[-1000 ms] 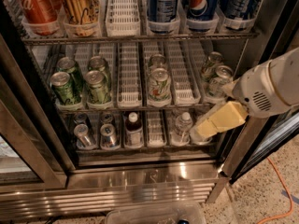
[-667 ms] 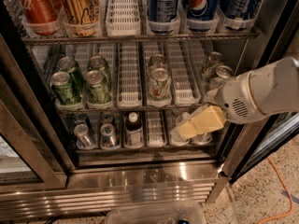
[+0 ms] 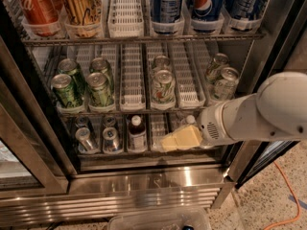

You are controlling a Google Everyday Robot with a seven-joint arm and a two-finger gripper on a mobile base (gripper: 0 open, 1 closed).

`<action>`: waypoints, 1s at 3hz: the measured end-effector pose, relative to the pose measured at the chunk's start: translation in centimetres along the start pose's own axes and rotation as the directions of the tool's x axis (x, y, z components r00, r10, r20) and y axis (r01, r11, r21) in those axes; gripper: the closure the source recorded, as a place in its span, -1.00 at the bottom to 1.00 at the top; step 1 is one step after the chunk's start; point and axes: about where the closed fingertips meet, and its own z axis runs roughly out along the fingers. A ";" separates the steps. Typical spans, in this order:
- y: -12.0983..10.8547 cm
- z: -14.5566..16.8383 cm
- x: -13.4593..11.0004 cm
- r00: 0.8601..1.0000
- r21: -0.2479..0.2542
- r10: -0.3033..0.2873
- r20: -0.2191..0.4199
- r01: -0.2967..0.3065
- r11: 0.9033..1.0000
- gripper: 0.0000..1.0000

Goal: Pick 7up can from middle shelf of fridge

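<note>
The fridge (image 3: 158,176) stands open, showing its wire racks. On the middle shelf (image 3: 132,110), two pale silver 7up cans with green lettering stand in the right lane, one in front (image 3: 224,83) and one behind (image 3: 217,63). My gripper (image 3: 178,139), pale yellow on a white arm, reaches in from the right and points left. It is in front of the bottom rack, below and left of the 7up cans, and touches no can.
Dark green cans (image 3: 67,90) stand in the left lanes and a white can with a yellow-green swirl (image 3: 163,86) in the middle lane. Red, gold and blue cans (image 3: 168,4) fill the top rack. Cans and a bottle (image 3: 137,133) stand below. An orange cable (image 3: 288,195) lies on the floor.
My gripper and arm have moved left and down, from just under the right-hand cans to in front of the bottom rack near the middle lanes.
</note>
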 end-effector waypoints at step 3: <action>-4.6 2.0 5.5 0.977 0.166 0.211 -0.038 -0.202 0.965 -1.00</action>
